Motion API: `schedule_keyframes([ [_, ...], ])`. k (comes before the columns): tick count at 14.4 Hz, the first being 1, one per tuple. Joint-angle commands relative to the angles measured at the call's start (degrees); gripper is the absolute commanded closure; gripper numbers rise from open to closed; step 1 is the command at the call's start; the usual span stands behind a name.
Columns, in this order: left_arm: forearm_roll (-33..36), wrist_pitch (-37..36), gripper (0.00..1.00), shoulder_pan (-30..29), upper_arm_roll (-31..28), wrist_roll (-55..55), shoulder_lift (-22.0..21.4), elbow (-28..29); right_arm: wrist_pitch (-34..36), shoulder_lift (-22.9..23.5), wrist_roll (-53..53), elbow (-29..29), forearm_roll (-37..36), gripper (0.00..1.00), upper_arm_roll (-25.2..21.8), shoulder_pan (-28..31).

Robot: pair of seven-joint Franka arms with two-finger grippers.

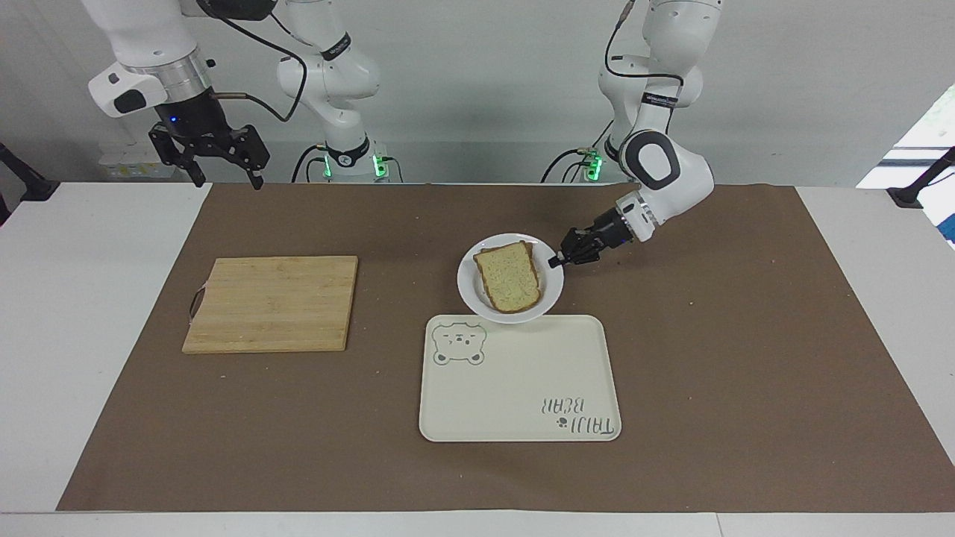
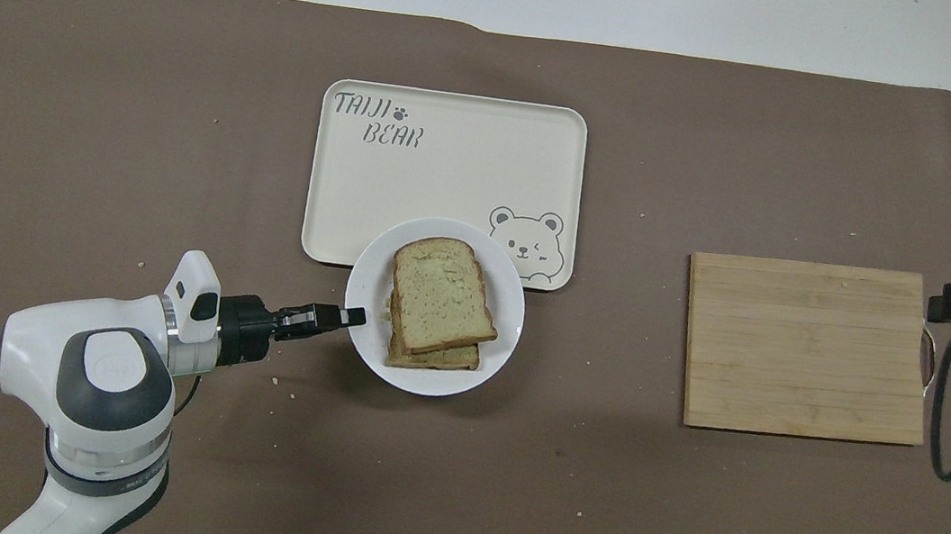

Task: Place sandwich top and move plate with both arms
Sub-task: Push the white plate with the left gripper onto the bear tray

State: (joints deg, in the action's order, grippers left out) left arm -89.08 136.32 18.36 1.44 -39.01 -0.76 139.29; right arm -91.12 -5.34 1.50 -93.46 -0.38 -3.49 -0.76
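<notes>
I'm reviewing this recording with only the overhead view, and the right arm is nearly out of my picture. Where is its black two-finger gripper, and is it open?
Observer: The facing view shows the right gripper whole. It is open and raised in the air off the handle end of the rectangular wooden cutting board, touching nothing. That arm waits.
Operator: Is the small round white plate resting on the brown paper?
Observer: It looks lifted off it. The left gripper is shut on the rim, and the plate's edge farthest from the robots hangs over the rim of the cream rectangular bear tray. I cannot tell whether they touch.
</notes>
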Motion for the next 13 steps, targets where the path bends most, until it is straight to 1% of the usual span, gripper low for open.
schedule_keyframes([
  [1,0.6,0.2,1.0,-1.8,0.1,2.4,5.5,-7.8,-1.2,-1.0,-1.9,-1.4,1.1,0.0,-0.4,0.3],
  [4,3.4,0.7,1.0,-3.5,0.1,4.7,8.9,-13.2,-1.2,-1.0,-1.8,-1.4,1.0,0.0,-0.4,0.4],
  [5,6.3,1.7,1.0,-3.5,0.1,6.4,10.9,-15.3,-1.3,-0.9,-1.9,-1.4,1.0,0.0,-0.4,0.4],
  [7,13.3,2.6,1.0,-3.6,0.1,11.6,16.9,-22.0,-1.3,-0.9,-1.9,-1.4,0.8,0.0,-0.5,0.4],
  [8,15.2,2.8,1.0,-3.6,0.1,12.7,19.3,-24.0,-1.3,-0.9,-1.9,-1.4,0.8,0.0,-0.4,0.4],
  [9,15.9,3.4,1.0,-3.6,0.2,12.8,20.3,-24.5,-1.3,-0.9,-1.9,-1.4,0.8,0.0,-0.5,0.4],
  [12,16.3,4.2,1.0,-3.5,0.1,12.9,21.0,-24.8,-1.3,-0.9,-1.9,-1.4,0.8,0.0,-0.4,0.4],
  [13,16.4,4.4,0.92,-3.6,0.1,13.3,21.0,-24.8,-1.2,-0.9,-1.9,-1.4,0.8,0.0,-0.5,0.4],
])
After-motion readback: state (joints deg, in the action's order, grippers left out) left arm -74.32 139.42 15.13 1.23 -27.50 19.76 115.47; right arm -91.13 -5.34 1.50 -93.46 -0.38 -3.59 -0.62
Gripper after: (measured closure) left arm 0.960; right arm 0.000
